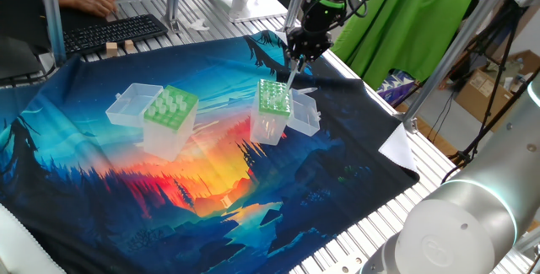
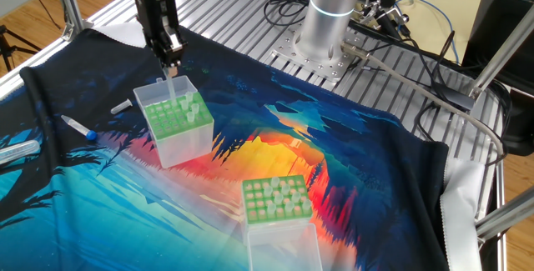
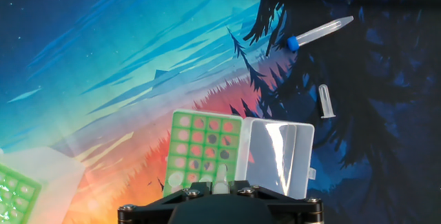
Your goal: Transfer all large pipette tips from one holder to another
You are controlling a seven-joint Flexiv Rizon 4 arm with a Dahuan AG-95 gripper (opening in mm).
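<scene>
- Pipette holders sit on a colourful cloth (image 1: 126,215): the source box (image 1: 169,118) left of centre in one fixed view, the target box (image 1: 273,110) at centre, lid open.
- Gripper (image 1: 294,65), upper centre, pinches a pipette tip (image 1: 289,80) between nearly closed fingers, directly above the target box.
- A capped tube (image 3: 318,32) lies upper right in the hand view.

open lid (image 3: 279,156) flanks the rack; loose tubes (image 3: 318,32) lie beyond
</scene>
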